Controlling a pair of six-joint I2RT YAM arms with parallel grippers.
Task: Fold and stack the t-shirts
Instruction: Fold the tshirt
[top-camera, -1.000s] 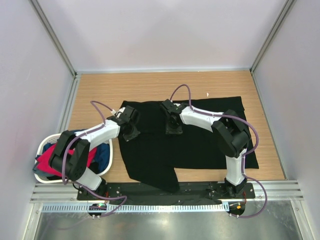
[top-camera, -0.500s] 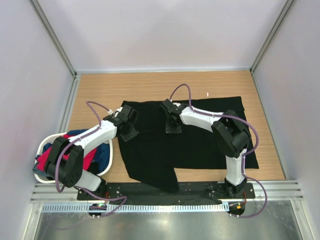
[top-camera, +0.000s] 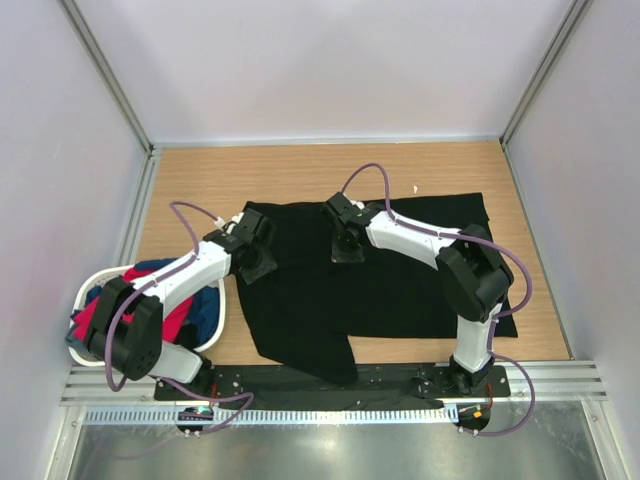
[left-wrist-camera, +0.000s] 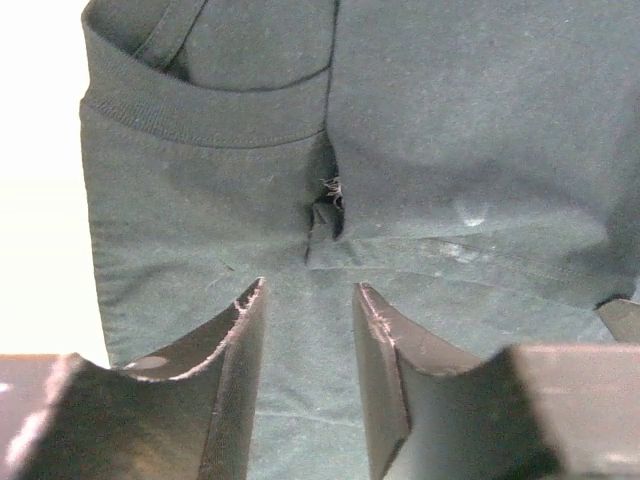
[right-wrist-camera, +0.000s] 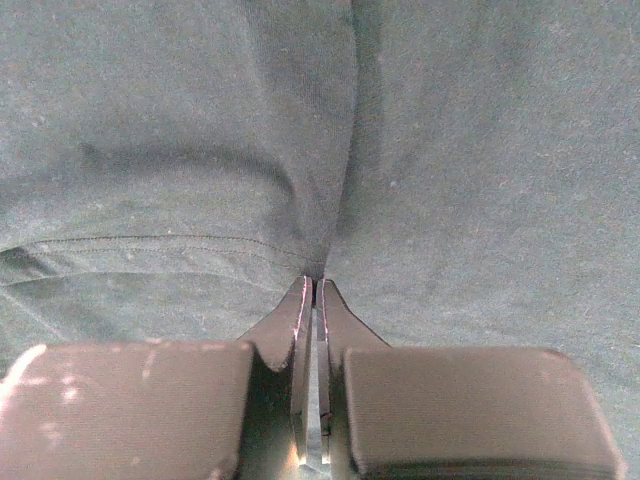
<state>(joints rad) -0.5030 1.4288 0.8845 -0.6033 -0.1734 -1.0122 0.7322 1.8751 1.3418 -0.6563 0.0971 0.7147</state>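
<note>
From above, the black t-shirt (top-camera: 400, 290) lies spread on the tabletop (top-camera: 300, 170), while the red and blue t-shirts (top-camera: 92, 318) sit in the basket (top-camera: 80, 295), well outside the left jaws. Both pairs of jaws are down on the shirt's far half, the left jaws near its left edge and the right jaws near its middle. At the left wrist, the jaws stand apart, holding nothing, with flat cloth beneath them. A ribbed hem (left-wrist-camera: 200, 128) runs ahead of them, and a small pucker (left-wrist-camera: 325, 205) sits just ahead of the gap. We judge that pucker the best place to close. At the right wrist, the jaws are closed on a pinch of black cloth, and a crease (right-wrist-camera: 345, 150) runs ahead from their tips. We should then lift both sides evenly so the fold lands straight.
</note>
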